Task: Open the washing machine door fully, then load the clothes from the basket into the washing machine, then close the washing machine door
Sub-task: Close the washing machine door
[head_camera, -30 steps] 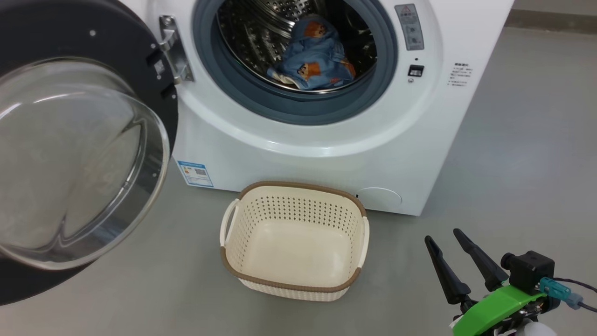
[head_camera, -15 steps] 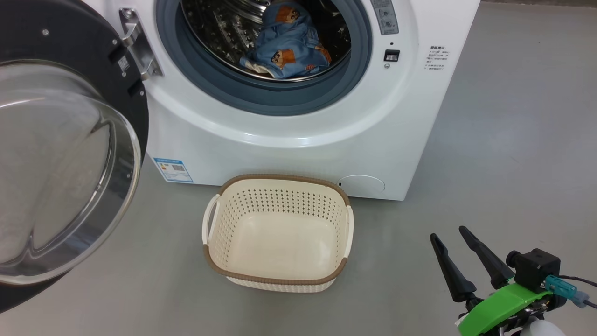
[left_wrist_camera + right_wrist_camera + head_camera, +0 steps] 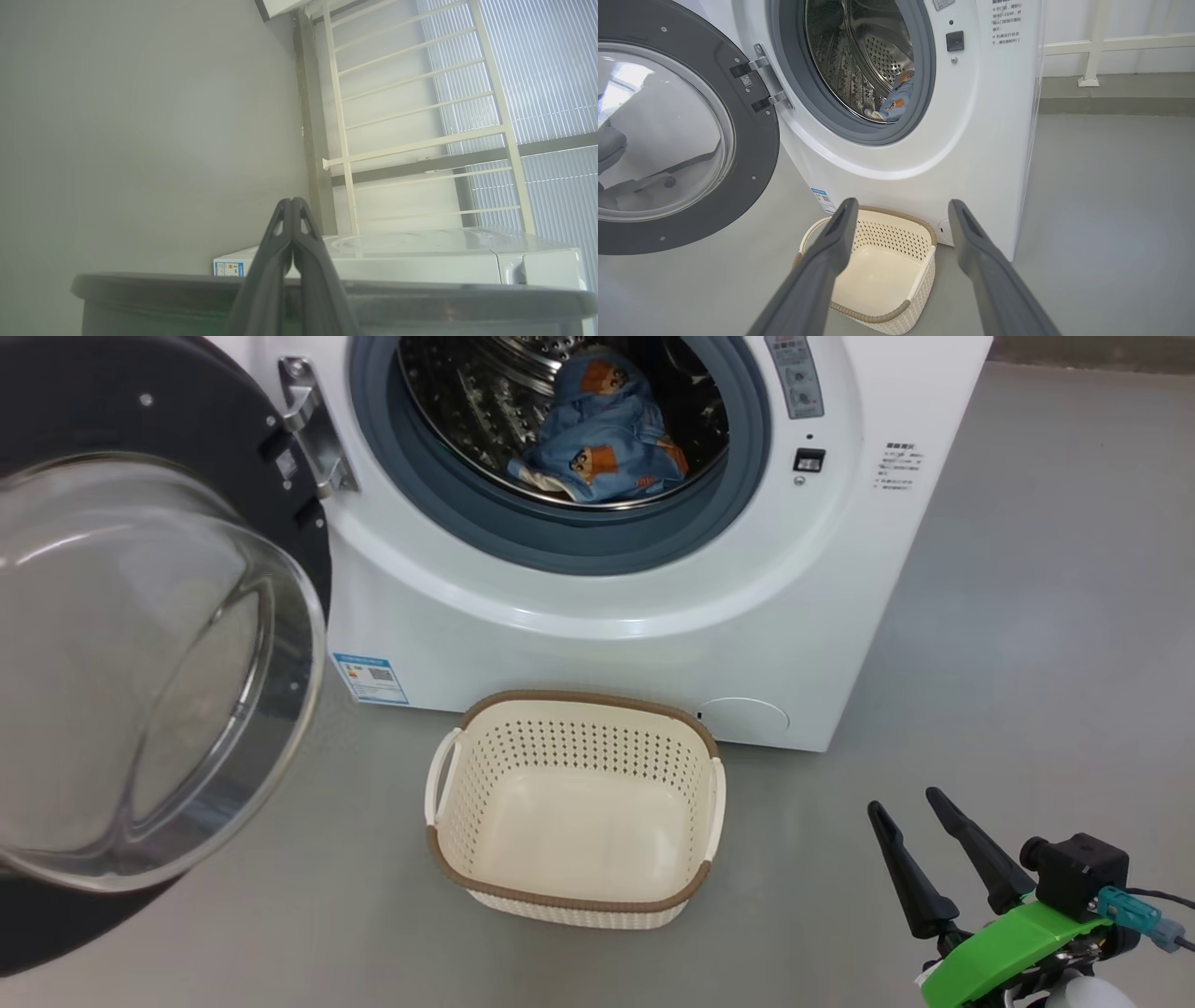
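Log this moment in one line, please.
door open | clothes in drum | basket empty | right hand open | left hand shut

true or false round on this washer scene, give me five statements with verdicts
1. The basket stands on the floor in front of the washing machine. True.
2. The clothes are in the basket. False: the basket is empty; they sit in the drum.
3. The washing machine door is closed. False: it stands swung open.
4. The right gripper is open and holds nothing. True.
5. The left gripper is open. False: its fingers are pressed together.
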`<state>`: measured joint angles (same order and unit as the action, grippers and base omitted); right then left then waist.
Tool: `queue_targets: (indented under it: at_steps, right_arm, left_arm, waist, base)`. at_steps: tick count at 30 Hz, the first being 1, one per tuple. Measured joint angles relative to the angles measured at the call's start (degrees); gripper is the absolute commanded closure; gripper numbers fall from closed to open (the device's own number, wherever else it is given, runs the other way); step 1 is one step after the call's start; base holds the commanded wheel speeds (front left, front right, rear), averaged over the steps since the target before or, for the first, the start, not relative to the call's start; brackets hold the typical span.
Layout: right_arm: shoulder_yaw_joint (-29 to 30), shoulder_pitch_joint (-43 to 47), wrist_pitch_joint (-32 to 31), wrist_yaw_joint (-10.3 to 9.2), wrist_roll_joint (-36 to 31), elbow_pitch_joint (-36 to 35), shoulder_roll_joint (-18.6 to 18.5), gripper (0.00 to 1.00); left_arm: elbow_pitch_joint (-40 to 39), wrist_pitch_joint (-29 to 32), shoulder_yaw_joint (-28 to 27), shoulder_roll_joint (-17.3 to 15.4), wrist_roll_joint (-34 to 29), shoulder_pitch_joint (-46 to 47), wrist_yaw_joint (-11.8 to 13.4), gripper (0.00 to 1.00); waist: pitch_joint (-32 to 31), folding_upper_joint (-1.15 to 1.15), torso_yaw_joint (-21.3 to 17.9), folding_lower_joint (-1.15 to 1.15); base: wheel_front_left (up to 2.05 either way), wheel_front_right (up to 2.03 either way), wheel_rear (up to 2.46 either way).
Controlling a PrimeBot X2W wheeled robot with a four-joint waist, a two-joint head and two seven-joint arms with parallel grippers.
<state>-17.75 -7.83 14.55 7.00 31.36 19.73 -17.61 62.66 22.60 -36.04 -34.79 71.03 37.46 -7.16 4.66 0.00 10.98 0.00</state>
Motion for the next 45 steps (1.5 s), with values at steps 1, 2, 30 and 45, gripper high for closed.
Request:
queue_targets:
  at_steps: [1,2,30,45]
  right_arm:
    - [0.1,0.0,0.0,0.00,0.0,0.0,0.1,0.00]
    - [0.2,0.1,0.0,0.00,0.0,0.0,0.3,0.00]
    - [1.1,3.8,0.0,0.00,0.0,0.8,5.5,0.00]
    - [2.1,3.8,0.0,0.00,0.0,0.8,6.8,0.00]
  left_arm:
    - [-0.3,1.3,0.4,0.2,0.0,-0.1,0.0,1.00]
    - [-0.6,2.6,0.7,0.6,0.1,-0.3,0.0,1.00]
    - [-42.3,47.4,9.0,15.6,12.3,-19.4,8.2,1.00]
    - [-66.6,48.8,15.0,26.8,12.9,-28.2,17.3,1.00]
  waist:
    - [-0.2,0.00,0.2,0.00]
    - [-0.5,0.00,0.5,0.00]
    - [-7.4,0.00,4.5,0.00]
    - [-6.9,0.00,-1.6,0.00]
  base:
    - [0.00,0.00,0.00]
    - [0.00,0.00,0.00]
    - [0.00,0.00,0.00]
    - [0.00,0.00,0.00]
